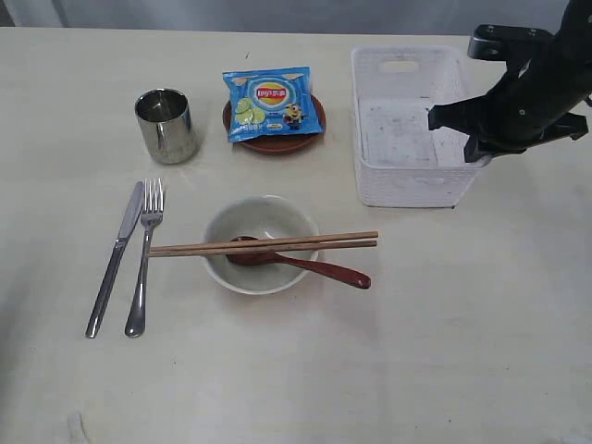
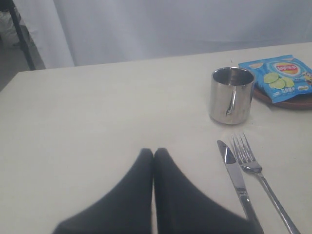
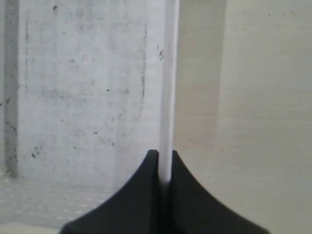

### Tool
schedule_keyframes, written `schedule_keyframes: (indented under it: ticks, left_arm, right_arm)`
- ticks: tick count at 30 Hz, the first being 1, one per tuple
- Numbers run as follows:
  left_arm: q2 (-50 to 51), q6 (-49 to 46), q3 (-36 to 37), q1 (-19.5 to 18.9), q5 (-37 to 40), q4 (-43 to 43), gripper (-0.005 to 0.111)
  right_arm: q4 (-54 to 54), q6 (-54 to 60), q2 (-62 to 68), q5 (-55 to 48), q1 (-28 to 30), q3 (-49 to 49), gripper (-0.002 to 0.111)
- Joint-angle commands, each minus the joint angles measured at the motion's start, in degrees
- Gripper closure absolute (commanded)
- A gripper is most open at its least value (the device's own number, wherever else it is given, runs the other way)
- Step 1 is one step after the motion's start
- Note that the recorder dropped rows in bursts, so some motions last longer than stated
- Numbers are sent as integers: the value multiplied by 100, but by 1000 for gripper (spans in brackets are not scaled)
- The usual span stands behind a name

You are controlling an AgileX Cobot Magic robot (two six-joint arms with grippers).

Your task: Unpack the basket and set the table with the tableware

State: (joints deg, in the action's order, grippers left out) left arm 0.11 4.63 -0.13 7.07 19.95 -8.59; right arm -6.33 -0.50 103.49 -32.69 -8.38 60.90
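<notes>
The white basket (image 1: 407,181) stands at the back right of the table (image 1: 444,351), its inside bare. My right gripper (image 1: 460,129) is shut on the basket's right wall (image 3: 168,73), one finger on each side (image 3: 165,155). My left gripper (image 2: 153,151) is shut on nothing, well above bare tabletop beside the knife (image 2: 236,173) and fork (image 2: 253,168). The steel cup (image 1: 166,125) stands behind the knife (image 1: 116,259) and fork (image 1: 145,259). Chopsticks (image 1: 264,245) lie across the bowl (image 1: 264,211), and the spoon (image 1: 314,268) rests in it. The brown plate (image 1: 277,145) sits behind.
A blue snack packet (image 1: 270,102) lies on the brown plate, also in the left wrist view (image 2: 280,78). The right arm's dark body hangs over the basket's near right corner. A curtain hangs behind the table's back edge.
</notes>
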Motion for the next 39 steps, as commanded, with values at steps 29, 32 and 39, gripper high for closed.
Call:
schedule_keyframes:
  ticks: [29, 32, 39]
  left_arm:
    - [-11, 13, 13, 29, -3, -14, 107]
    - [-11, 13, 13, 29, -3, -14, 107]
    - [-11, 13, 13, 29, -3, -14, 107]
  right_arm:
    - [-899, 1156, -1878, -190, -571, 382, 108]
    - [-899, 1286, -2332, 26, -1077, 346, 109]
    - [-839, 1362, -3456, 1402, -1929, -246, 109]
